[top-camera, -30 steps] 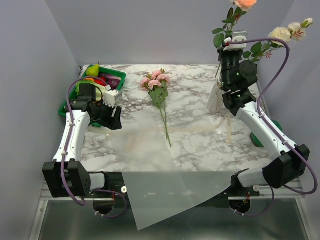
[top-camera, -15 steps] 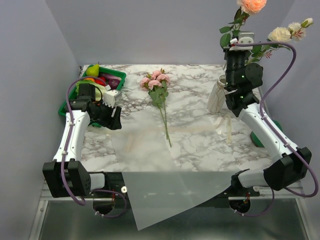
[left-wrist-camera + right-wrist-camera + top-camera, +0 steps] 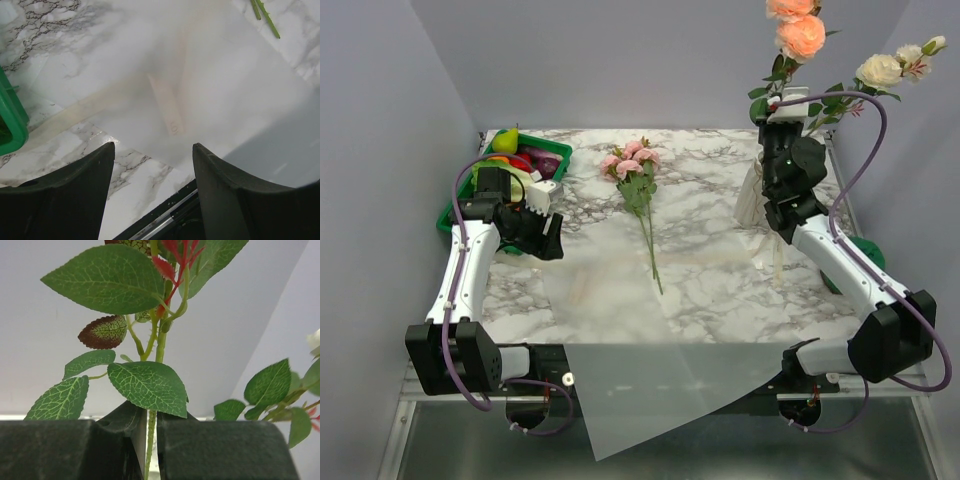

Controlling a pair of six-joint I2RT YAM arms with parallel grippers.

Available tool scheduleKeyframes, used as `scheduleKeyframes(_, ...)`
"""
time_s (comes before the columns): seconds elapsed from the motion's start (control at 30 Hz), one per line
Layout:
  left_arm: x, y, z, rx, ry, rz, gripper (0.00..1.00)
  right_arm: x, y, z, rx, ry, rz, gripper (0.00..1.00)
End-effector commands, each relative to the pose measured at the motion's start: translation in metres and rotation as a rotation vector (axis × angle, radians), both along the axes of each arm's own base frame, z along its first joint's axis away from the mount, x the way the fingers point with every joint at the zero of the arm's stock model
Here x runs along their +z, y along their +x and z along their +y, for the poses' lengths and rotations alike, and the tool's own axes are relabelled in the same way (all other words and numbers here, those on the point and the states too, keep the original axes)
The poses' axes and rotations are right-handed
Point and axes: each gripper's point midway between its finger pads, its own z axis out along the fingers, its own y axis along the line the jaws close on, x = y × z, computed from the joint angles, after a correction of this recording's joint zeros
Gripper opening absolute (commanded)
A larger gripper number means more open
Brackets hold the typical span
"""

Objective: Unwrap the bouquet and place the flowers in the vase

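My right gripper (image 3: 786, 104) is raised at the back right and shut on the thin green stem of a peach rose (image 3: 798, 37). In the right wrist view the stem (image 3: 151, 440) passes straight between the jaws, with leaves above. Just below and left of that gripper stands the cream vase (image 3: 750, 195), partly hidden by the arm. A cream rose (image 3: 879, 68) leans out to the right. A bunch of pink flowers (image 3: 632, 162) lies flat on the table. My left gripper (image 3: 546, 238) hovers open beside the green tray, over the paper's corner (image 3: 152, 147).
The unwrapped white paper (image 3: 650, 350) lies spread across the front and hangs over the table edge. A cream ribbon (image 3: 167, 107) rests on it. The green tray of toy vegetables (image 3: 525, 160) sits at the back left. A dark green pouch (image 3: 860, 252) lies behind the right arm.
My right gripper has brought the peach rose stem down and a little left, so more of its blooms show. The left arm and the pink flowers have not moved.
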Motion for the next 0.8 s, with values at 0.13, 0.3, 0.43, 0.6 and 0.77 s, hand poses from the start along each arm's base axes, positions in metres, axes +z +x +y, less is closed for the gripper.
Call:
scheduleKeyframes(0.13,0.010,0.001,-0.002,-0.005,-0.021,-0.008,0.72,-0.042,-0.007,-0.006,0.001,0.143,0.174,0.52)
scheduleKeyframes(0.3,0.011,0.001,-0.003,-0.003,-0.026,-0.006,0.73,-0.085,-0.026,0.004,0.058,0.244,0.314,0.68)
scheduleKeyframes(0.43,0.011,0.001,-0.003,-0.001,-0.029,-0.004,0.72,-0.101,-0.046,0.024,0.134,0.283,0.354,0.67)
scheduleKeyframes(0.6,0.011,0.001,-0.005,0.001,-0.039,-0.003,0.72,-0.113,-0.070,0.060,0.252,0.271,0.387,0.65)
scheduleKeyframes(0.77,0.011,0.001,-0.005,0.007,-0.043,0.000,0.72,-0.137,-0.082,0.114,0.389,0.227,0.465,0.64)
